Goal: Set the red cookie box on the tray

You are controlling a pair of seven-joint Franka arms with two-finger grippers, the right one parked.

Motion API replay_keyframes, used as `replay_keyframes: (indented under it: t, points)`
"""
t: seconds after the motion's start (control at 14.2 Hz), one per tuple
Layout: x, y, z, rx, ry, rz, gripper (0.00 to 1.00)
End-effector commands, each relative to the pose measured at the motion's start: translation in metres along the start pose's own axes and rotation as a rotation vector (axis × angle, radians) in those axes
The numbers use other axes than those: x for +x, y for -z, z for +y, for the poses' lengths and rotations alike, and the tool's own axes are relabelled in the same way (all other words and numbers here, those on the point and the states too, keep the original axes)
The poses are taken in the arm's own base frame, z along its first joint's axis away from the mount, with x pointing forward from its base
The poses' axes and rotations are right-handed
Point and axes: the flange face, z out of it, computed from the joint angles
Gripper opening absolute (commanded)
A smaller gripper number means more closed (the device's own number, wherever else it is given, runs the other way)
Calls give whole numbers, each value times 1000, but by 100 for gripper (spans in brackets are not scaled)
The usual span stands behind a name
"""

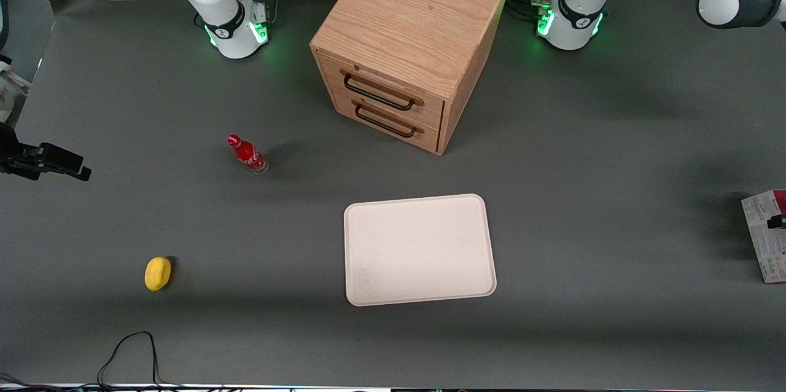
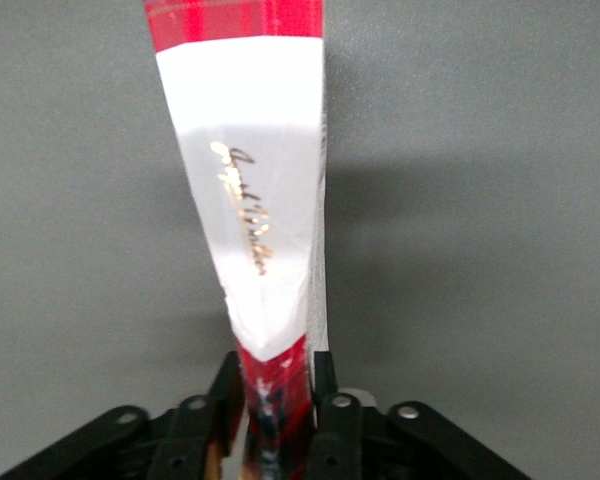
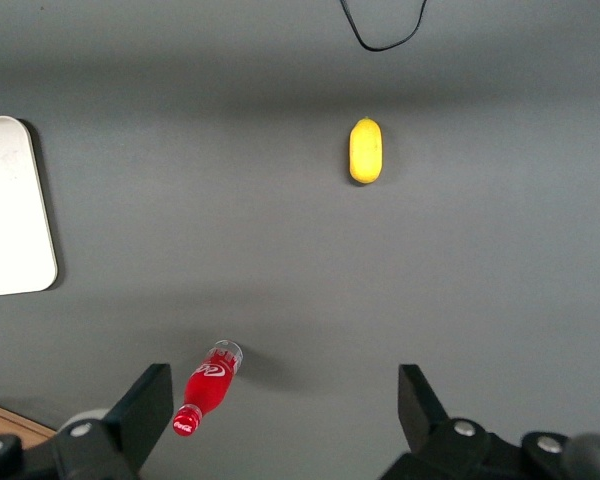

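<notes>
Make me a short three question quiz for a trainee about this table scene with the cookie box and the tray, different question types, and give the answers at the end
1. True or false: the flat red cookie box already lies on the large cream-white rectangular tray.
2. Multiple choice: the left arm's gripper is A) open above the tray, B) shut on the red cookie box, C) shut on the small red bottle.
3. Fill in: the wooden two-drawer cabinet stands ______ from the front camera than the tray.

Key: 1 false, the box is in the gripper toward the working arm's end of the table. 2 B, the fingers clamp its narrow red end. 3 farther.
</notes>
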Motion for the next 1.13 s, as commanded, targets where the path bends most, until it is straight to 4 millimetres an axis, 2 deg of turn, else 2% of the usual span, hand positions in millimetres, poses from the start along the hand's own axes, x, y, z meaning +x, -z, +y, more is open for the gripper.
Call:
replay_keyframes:
  t: [0.0,0.14,0.35,0.71,0.92,1.06]
  points:
    - [-2,10,-2,20,-31,-9,0]
    - [-3,11,-3,26,-58,-15,0]
    - [-11,27,1,-3,-68,-63,0]
    - [-53,121,9,-58,-44,-159,0]
    - [-97,183,34,-44,-44,-134,0]
    - [-128,217,53,-31,-39,-114,0]
